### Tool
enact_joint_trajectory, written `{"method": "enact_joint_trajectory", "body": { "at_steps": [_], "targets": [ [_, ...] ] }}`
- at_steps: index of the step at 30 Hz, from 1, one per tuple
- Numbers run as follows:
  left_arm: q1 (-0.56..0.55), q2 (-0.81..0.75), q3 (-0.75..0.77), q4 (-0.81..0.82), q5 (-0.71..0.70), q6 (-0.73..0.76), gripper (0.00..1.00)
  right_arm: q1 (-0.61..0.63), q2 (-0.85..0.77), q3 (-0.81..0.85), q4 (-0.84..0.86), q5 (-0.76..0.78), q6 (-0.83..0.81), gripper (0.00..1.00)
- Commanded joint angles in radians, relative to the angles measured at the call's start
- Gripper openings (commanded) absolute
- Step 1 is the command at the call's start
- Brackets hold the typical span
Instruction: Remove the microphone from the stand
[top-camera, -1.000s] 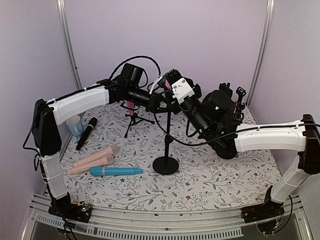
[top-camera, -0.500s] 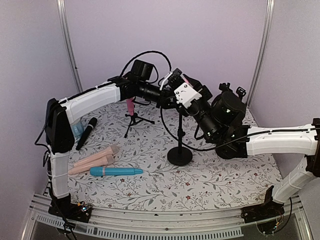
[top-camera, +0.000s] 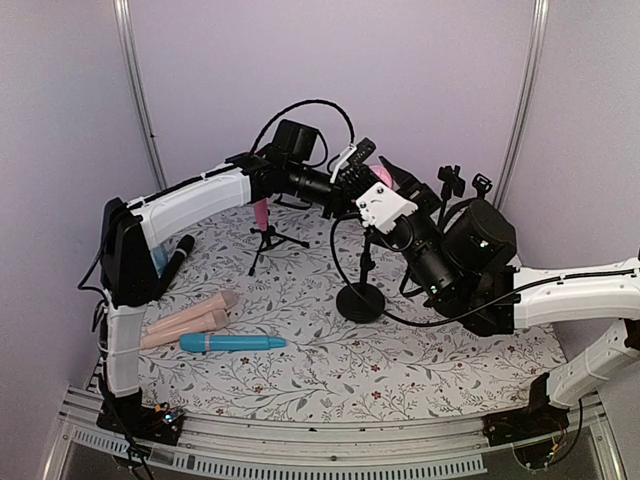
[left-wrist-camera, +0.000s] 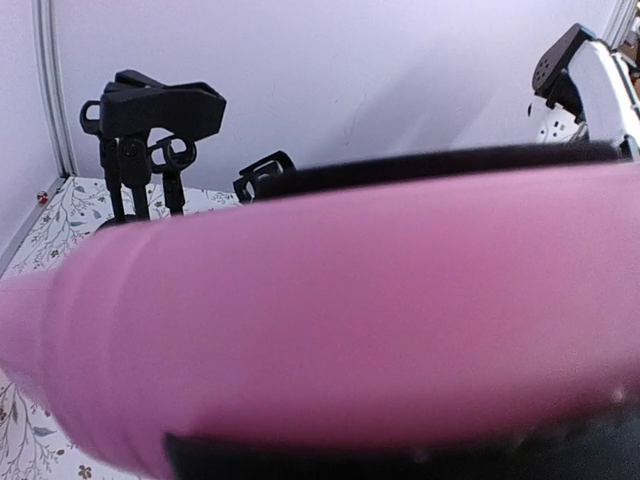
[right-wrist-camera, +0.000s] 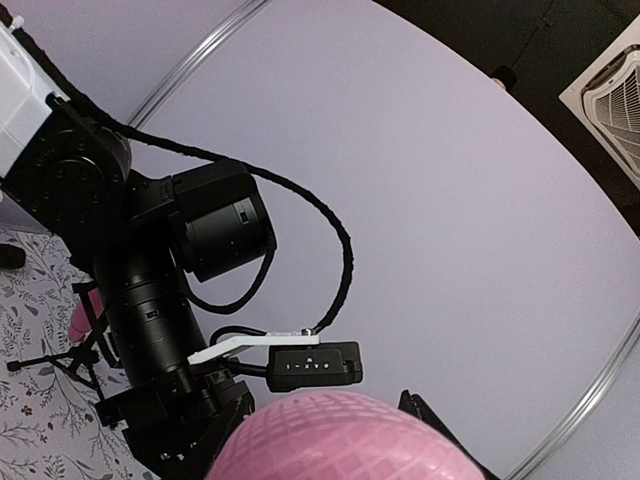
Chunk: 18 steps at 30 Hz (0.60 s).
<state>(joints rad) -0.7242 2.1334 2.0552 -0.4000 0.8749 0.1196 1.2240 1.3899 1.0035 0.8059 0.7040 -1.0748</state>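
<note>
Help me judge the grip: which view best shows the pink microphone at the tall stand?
Left wrist: the pink microphone fills the frame, though blurred. Right wrist shows only its mesh head; top external, a small sliver.

Left arm (top-camera: 190, 200): extended from the left base up and across toward the centre, forearm nearly level, held high.
Left gripper (top-camera: 360, 168): fingers clamped tight on the pink microphone (top-camera: 383, 176).
Right arm (top-camera: 575, 292): stretched up from the right base, forearm pointing left, wrist angled upward.
Right gripper (top-camera: 383, 212): positioned just beside the left gripper; fingers closed on the microphone's mesh head.
</note>
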Motion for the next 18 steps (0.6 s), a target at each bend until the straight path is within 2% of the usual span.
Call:
{"method": "enact_joint_trajectory", "body": {
  "at_steps": [1, 18],
  "targets": [
    [0.081, 0.088, -0.013, -0.051, -0.262, -0.039, 0.00, 0.107, -0.132, 0.041, 0.293, -0.141, -0.025, 0.04],
    [0.071, 0.077, -0.015, -0.063, -0.233, 0.017, 0.01, 0.158, -0.180, 0.061, 0.224, -0.138, -0.021, 0.04]
  ]
}}
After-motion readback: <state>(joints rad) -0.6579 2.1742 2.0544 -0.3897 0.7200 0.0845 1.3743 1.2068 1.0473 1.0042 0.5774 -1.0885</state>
